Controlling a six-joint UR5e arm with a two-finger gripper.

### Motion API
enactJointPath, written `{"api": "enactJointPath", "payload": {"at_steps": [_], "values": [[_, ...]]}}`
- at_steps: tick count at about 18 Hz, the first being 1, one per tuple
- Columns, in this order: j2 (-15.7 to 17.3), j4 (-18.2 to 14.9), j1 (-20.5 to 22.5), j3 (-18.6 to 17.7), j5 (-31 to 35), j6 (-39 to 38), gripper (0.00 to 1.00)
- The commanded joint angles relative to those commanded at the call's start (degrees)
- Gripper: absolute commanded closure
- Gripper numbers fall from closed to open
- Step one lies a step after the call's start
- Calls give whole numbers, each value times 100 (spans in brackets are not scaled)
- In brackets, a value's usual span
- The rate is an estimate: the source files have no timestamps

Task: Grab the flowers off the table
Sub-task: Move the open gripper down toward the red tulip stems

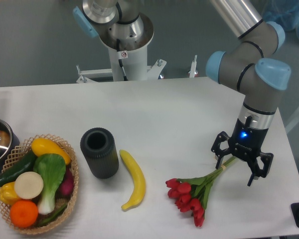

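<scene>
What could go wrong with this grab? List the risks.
1. The gripper hovers high over the table near the far tip of the tulip stems, so the heavy red bud end may droop or swing and the stems could slip out.
2. The thin stems could be crushed or bent if the fingers close hard.
3. The buds still touch the table; they could drag on a lift. The banana lies nearby.

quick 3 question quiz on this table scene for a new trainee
1. True or false: the black two-finger gripper straddles the pale stems of the red tulip flowers.
2. What lies between the dark ribbed cylindrical vase and the flowers? A) yellow banana B) orange C) pan
3. Fill in: the flower buds rest on the white ____.

Key: 1 false, jaws open but still high above the stems; 2 A; 3 table.
</scene>
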Motion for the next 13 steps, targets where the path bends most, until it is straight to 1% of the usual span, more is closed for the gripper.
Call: {"api": "enactJointPath", "payload": {"at_steps": [3,5,9,11,13], "values": [[-9,0,0,26,-9,9,0],[-35,0,0,35,-175,18,0],[-62,0,-105,-97,-413,9,0],[-105,0,-123,-97,-667,-52,0],[-158,-9,-158,-97,-712,-70,0]]}}
